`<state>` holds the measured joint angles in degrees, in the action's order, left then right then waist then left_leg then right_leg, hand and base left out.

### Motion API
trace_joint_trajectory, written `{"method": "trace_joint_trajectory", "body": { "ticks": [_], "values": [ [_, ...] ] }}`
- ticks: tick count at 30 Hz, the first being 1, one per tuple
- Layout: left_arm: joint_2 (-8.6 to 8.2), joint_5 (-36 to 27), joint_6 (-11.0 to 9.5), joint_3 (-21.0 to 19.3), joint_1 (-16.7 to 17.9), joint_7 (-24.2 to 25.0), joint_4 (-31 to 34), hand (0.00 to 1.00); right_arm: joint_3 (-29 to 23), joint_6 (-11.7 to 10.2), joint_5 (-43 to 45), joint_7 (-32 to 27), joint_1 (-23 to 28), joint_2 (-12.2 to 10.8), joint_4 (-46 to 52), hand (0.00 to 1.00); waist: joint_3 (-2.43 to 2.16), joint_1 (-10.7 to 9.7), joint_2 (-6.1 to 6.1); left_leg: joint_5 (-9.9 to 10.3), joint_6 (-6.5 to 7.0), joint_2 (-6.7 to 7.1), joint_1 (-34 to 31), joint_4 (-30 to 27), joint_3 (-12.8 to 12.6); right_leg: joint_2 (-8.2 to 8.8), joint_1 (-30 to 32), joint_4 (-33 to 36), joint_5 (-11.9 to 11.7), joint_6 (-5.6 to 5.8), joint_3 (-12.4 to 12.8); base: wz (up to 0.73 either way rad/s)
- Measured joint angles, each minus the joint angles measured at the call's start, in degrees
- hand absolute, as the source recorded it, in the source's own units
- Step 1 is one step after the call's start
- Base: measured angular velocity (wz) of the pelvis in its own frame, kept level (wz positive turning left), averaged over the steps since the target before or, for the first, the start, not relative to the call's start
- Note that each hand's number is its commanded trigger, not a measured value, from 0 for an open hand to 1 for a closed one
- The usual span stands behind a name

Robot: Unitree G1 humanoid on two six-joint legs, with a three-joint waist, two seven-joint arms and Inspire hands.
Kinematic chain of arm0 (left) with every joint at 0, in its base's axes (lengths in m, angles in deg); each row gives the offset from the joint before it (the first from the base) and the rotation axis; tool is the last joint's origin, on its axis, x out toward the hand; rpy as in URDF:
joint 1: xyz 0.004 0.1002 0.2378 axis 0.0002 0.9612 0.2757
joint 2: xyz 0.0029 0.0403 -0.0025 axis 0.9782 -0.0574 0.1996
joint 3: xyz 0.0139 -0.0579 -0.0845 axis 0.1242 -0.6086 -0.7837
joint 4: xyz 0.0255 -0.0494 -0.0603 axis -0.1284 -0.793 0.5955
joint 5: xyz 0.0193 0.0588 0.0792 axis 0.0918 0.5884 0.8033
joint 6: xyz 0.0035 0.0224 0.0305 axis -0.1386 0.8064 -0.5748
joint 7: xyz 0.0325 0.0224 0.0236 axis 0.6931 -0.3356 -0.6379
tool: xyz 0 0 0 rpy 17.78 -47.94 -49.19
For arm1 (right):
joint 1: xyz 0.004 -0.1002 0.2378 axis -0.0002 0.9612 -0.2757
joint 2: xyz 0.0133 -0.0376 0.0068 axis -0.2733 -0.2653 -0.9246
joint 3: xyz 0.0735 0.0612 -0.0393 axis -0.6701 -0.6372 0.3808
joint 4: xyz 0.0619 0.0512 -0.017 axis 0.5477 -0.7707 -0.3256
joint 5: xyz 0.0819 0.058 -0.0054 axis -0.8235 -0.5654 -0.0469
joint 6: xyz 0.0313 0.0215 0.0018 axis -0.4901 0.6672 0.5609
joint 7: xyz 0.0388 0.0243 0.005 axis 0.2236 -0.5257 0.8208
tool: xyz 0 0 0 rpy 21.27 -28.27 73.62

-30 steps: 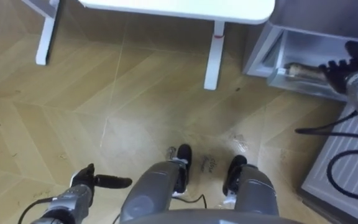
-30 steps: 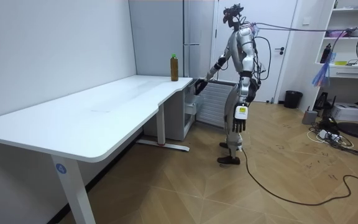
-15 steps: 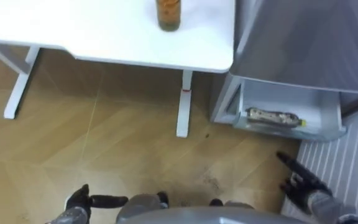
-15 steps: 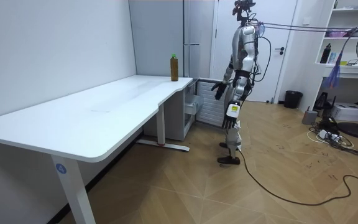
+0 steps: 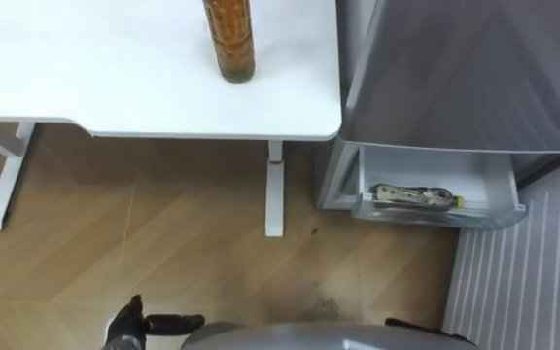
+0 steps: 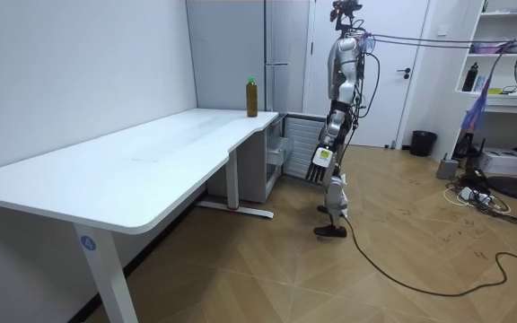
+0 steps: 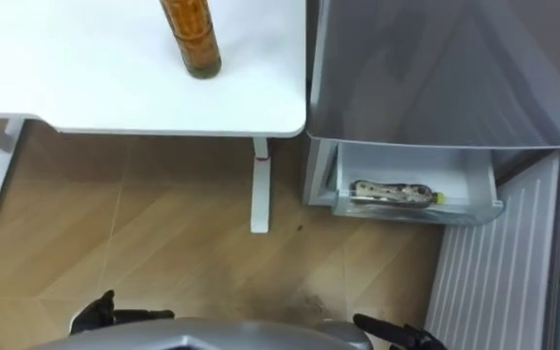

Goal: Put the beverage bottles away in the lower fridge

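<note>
in the left eye view a tall amber drink bottle is seen upright on the white desk, and a second bottle lies flat in the open lower drawer of the grey fridge. the left hand is held low over the wooden floor, fingers straight. in the right eye view the right hand is glimpsed, and its state cannot be told. in the room view the robot is seen standing upright by the fridge.

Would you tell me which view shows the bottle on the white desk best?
The room view: the bottle shows whole there, green cap to base, upright at the far end of the desk near the fridge. Both eye views crop it at the top edge, leaving its brown lower part.
</note>
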<state>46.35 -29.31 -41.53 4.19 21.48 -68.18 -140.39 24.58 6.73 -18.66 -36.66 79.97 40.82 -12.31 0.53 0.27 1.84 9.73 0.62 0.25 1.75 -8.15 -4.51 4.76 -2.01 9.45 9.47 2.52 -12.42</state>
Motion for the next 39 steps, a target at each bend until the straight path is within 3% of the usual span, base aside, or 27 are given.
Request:
{"method": "trace_joint_trajectory", "body": {
  "ticks": [3,5,8,18,24,29,33,35,39],
  "values": [
    [-0.43,0.2,0.0,-1.8,0.0,0.0,-0.4,0.0,-0.5,0.0,1.6,0.0,-0.2,-0.2,0.0,0.0,0.01,-0.1,0.04,0.0,0.0,-0.01,0.0,-0.1,0.0,0.0,-0.4,0.0,0.0,0.0,0.0,0.0],
    [-0.71,0.6,0.3,-2.6,0.1,-0.4,-1.2,0.0,-0.6,0.0,1.9,-0.1,-0.1,-0.3,-0.1,0.0,0.39,-0.1,-0.05,0.3,-0.03,-0.05,1.0,-0.1,0.0,-0.09,-1.1,-0.3,0.0,0.0,0.1,0.0],
    [-0.92,2.3,1.2,-4.1,-0.1,-1.9,-1.2,0.0,-0.6,0.1,3.1,0.5,-0.1,-0.3,-0.1,0.0,0.37,0.0,-0.07,0.8,-0.13,-0.3,1.8,-0.1,0.0,-0.46,-2.0,-0.7,0.0,0.0,0.5,-0.05],
    [-1.19,3.3,2.3,-6.6,-0.8,-8.0,-0.8,0.0,-0.7,0.2,6.2,1.1,-0.2,-0.3,0.0,0.0,-0.33,-0.1,0.27,1.1,-0.37,-0.6,2.9,-0.5,0.0,-0.81,-3.1,-0.8,0.1,-0.14,1.2,-0.02],
    [-2.01,3.2,3.0,-10.9,-0.6,-12.9,8.9,0.0,-1.0,0.8,7.1,1.1,-0.2,-0.5,0.0,0.0,-0.32,0.3,0.53,1.3,-0.38,-0.66,3.9,-0.7,-0.2,-0.87,-4.1,-0.9,0.1,-0.15,1.3,-0.01],
    [-2.11,3.1,0.5,-11.3,-1.8,-19.6,14.1,0.0,-1.2,0.7,7.2,1.0,-0.2,-0.5,0.1,0.0,-0.52,0.1,-0.07,1.3,-0.4,-0.73,4.0,-0.6,-0.3,-0.98,-4.0,-0.8,0.1,-0.16,1.7,-0.04],
    [-2.14,3.2,0.5,-11.7,-1.3,-23.6,17.1,0.0,-1.4,0.6,7.4,1.1,0.1,-0.4,0.2,0.0,-0.58,0.1,-0.23,1.3,-0.45,-0.82,4.1,-0.6,-0.2,-1.09,-4.1,-0.9,0.0,-0.18,2.0,0.0],
    [-2.12,3.2,0.2,-13.1,-0.2,-25.8,23.3,0.0,-2.5,0.5,8.7,1.1,0.0,-0.4,0.3,0.0,-0.52,0.5,-0.36,1.3,-0.46,-0.93,4.5,-0.4,-0.3,-1.19,-4.2,-0.8,0.0,-0.22,2.3,0.0],
    [-1.84,3.2,-2.5,-13.9,-0.1,-29.8,27.6,0.0,-2.8,-0.1,9.7,1.1,0.3,-0.1,0.3,0.0,-0.5,0.7,-0.91,1.4,-0.61,-1.13,6.0,0.1,-1.0,-1.38,-5.3,-0.8,0.0,-0.22,2.5,-0.09]
  ]
}}
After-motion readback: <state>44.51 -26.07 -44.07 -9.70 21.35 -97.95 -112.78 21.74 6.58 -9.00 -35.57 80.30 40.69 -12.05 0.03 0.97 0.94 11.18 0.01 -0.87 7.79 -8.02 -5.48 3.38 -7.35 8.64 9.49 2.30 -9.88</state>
